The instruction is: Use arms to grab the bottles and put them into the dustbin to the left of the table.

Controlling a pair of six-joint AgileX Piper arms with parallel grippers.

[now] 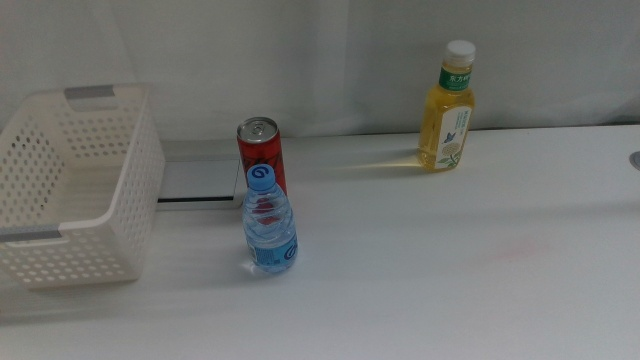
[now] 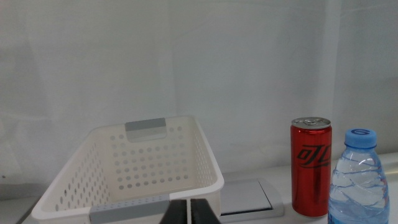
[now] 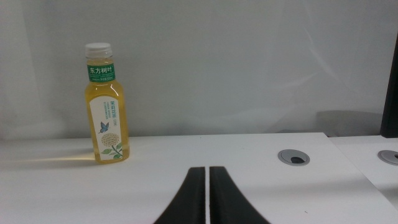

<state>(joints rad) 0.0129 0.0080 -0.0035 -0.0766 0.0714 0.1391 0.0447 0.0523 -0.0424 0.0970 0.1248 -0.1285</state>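
Observation:
Two bottles and a can stand upright on the white table (image 1: 420, 270). A clear water bottle (image 1: 268, 225) with a blue cap is in the middle, and a slim red soda can (image 1: 259, 150) stands just behind it. A yellow-drink bottle (image 1: 449, 108) with a white cap is at the back right. The white perforated dustbin (image 1: 75, 190) sits at the table's left. Neither arm shows in the middle view. My left gripper (image 2: 189, 202) is shut and empty, facing the dustbin (image 2: 137, 168), with the can (image 2: 311, 165) and water bottle (image 2: 359, 183) off to one side. My right gripper (image 3: 206, 169) is shut and empty, well short of the yellow-drink bottle (image 3: 107, 106).
A grey cable hatch (image 1: 195, 180) lies flush in the table between the dustbin and the can. A white curtain hangs behind the table. Round grey cable holes (image 3: 293, 157) sit in the tabletop near its right end.

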